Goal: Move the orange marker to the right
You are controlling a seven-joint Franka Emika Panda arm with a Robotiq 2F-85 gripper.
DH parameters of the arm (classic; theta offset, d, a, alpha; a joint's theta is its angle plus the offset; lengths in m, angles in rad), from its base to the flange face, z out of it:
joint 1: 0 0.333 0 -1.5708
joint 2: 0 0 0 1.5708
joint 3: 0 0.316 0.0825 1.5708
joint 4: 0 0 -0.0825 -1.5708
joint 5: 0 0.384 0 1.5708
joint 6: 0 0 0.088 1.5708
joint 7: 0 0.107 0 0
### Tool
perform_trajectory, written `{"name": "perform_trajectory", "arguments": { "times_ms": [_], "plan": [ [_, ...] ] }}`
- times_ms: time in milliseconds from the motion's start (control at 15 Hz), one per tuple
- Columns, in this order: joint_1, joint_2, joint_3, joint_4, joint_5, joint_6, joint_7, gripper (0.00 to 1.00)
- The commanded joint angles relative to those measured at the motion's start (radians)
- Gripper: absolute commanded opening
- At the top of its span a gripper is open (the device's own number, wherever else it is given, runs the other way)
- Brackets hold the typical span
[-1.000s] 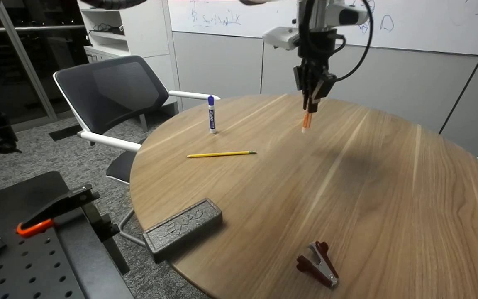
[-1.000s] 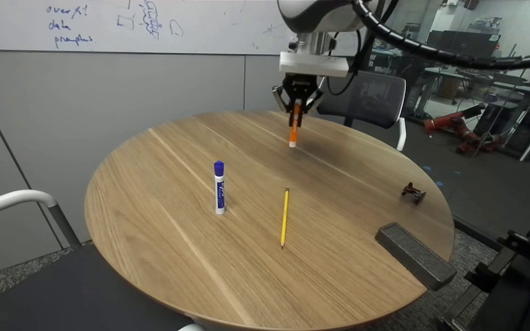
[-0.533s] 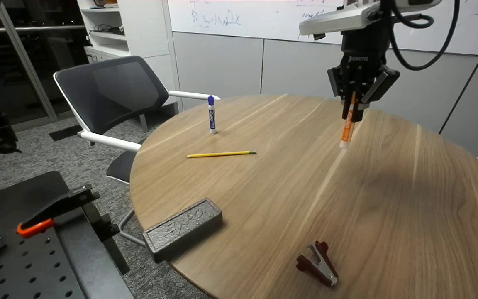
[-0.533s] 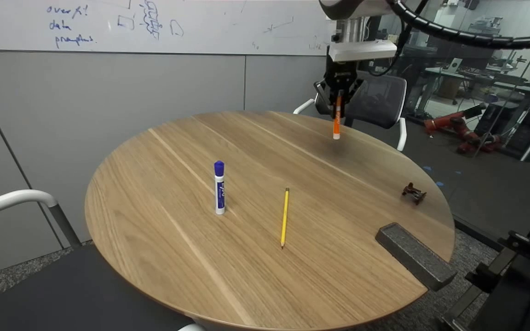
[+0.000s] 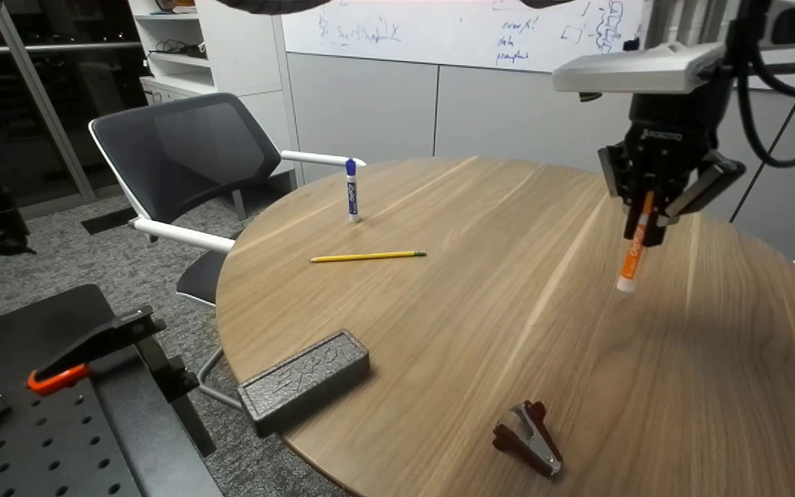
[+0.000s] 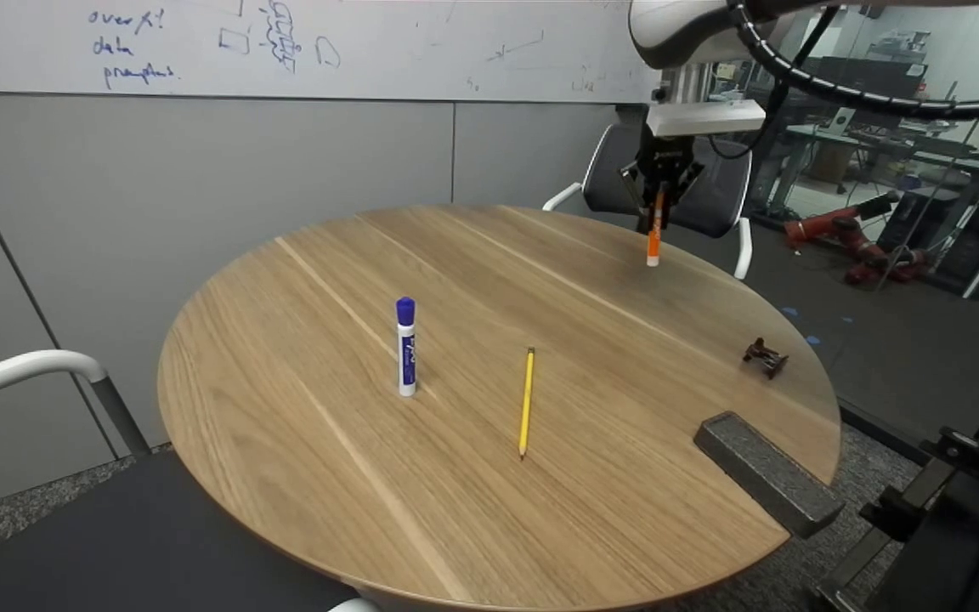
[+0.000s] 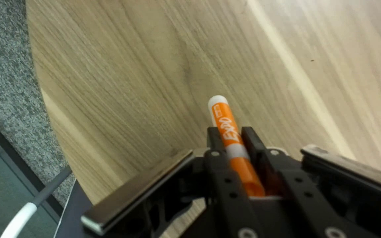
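Observation:
The orange marker point(image 5: 633, 257) has a white lower end and a white band. It is held between the two black fingers of my gripper point(image 5: 644, 235), which is shut on it. The marker also shows in an exterior view point(image 6: 653, 245), nearly upright with its white end down, slightly tilted. In the wrist view the marker point(image 7: 226, 123) runs between the fingertips of the gripper point(image 7: 231, 132), with its orange cap deep between the fingers. Its white end sticks out past the fingertips and appears to be above the wooden table point(image 5: 480, 304).
A blue-and-white marker point(image 5: 352, 192) stands upright on the table. A yellow pencil point(image 5: 368, 257) lies near it. A dark grey eraser point(image 5: 306, 379) lies at the table edge, and a dark red staple remover point(image 5: 530, 440) lies on the wood. Chairs point(image 6: 668, 183) stand around the table.
My gripper has carried the orange marker rightward in both exterior views. Over the last half second it has also come lower in both. The other objects on the table have not moved.

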Motion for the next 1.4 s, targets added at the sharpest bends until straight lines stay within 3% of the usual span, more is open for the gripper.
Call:
{"name": "perform_trajectory", "arguments": {
  "times_ms": [0, 400, 933, 1000, 1133, 1333],
  "plan": [
    [-0.078, 0.06, -0.003, 0.025, 0.024, 0.056, 0.03, 0.05],
    [-0.187, 0.093, 0.001, -0.003, 0.047, 0.166, 0.021, 0.05],
    [-0.222, 0.106, 0.012, 0.008, 0.074, 0.211, 0.01, 0.05],
    [-0.222, 0.106, 0.01, 0.007, 0.074, 0.211, 0.01, 0.45],
    [-0.221, 0.115, 0.006, 0.02, 0.07, 0.207, 0.011, 0.52],
    [-0.22, 0.107, 0.0, 0.011, 0.065, 0.181, 0.013, 0.74]
  ]
}}
